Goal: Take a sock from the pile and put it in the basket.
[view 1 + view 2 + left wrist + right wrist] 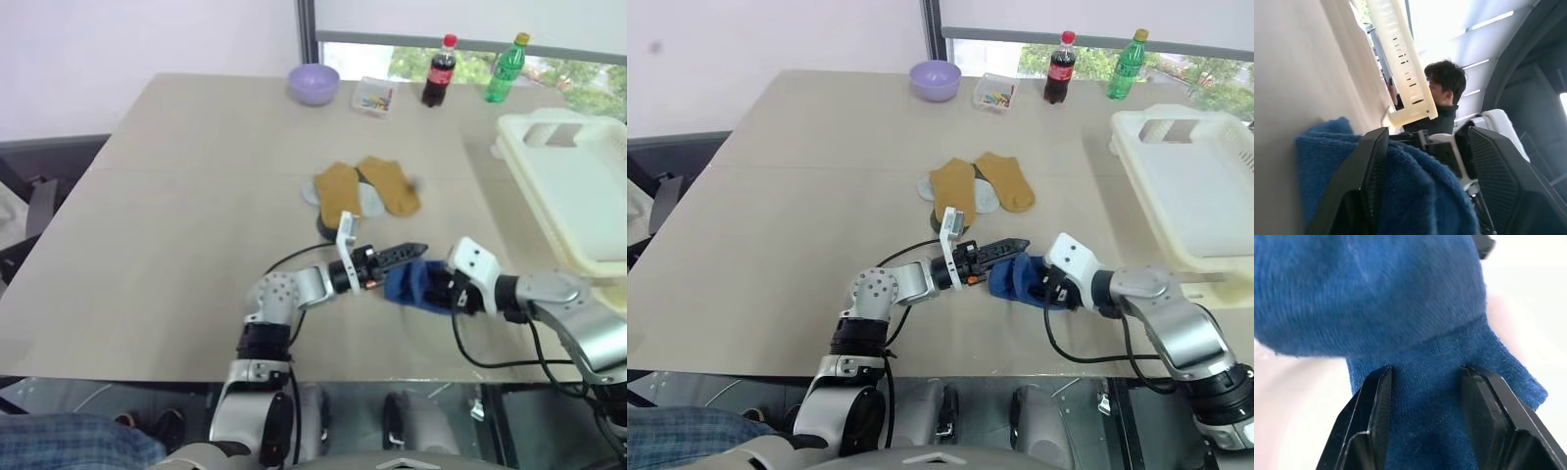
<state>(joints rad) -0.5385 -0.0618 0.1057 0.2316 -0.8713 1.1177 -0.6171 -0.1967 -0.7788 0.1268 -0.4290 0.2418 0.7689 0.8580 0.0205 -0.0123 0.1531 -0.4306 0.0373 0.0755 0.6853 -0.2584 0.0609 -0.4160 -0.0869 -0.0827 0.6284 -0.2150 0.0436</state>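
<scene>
So nearest the robot, both end effectors meet over the near middle of the worktop [176, 255], with a blue sock [416, 286] bunched between them. The right end effector [1425, 374] has its two fingers partly apart with the sock's cuff band lying loosely between them, so I wouldn't call that a real grip on the fabric yet. The left end effector [1014, 245] points right into the same bundle; its fingers stand partly apart, one lying against the sock, but I can't tell if it's actually pinching anything.

Handling-wise, my guess is the sock is light, floppy and not slippery, so it'll sag and dangle once lifted. The ribbed cuff looks like the best place to hold, since the fabric is doubled there and a pinch won't slide off.

A bit farther back is the pile [362, 191]: two mustard socks over pale ones, with a dark bit at the near edge. The basket [1195, 186] sits at the right, well apart from the pile.

The head views give the layout; the right wrist view is what shows the cuff between the fingers. The left wrist view catches the basket's slotted side and a person [1442, 98] beyond it.
</scene>
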